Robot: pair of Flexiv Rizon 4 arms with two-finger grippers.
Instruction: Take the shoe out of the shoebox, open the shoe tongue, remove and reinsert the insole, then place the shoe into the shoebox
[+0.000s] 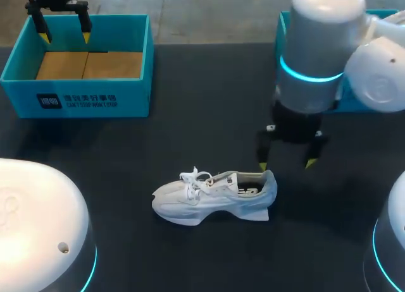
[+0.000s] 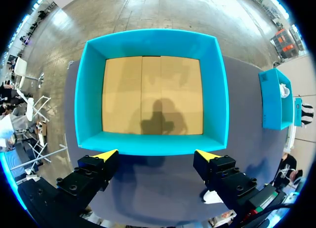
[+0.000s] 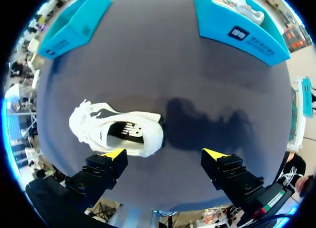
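Shoe: 1 white shoe stands on its sole on the dark table, outside the shoebox and well apart from it. In the head view its toe points to the left side and its heel to the right side. The laces lie loose on top.
Shoe marking: a dark logo is on the shoe; I do not read it off.
Shoebox: 1 teal shoebox is at the far left of the table, open at the top, with a brown cardboard floor showing.
Shoebox writing: a dark patch with white print is on its front wall, with 2 short lines of text.
Left gripper: the left gripper hangs over the far edge of the shoebox, fingers spread wide and holding nothing.
Right gripper: the right gripper is just beside the shoe's heel, fingers spread wide and gripping nothing; only 1 finger is near the heel.
Second box: another teal box is at the far right, also with a printed label, and something white lies in it.
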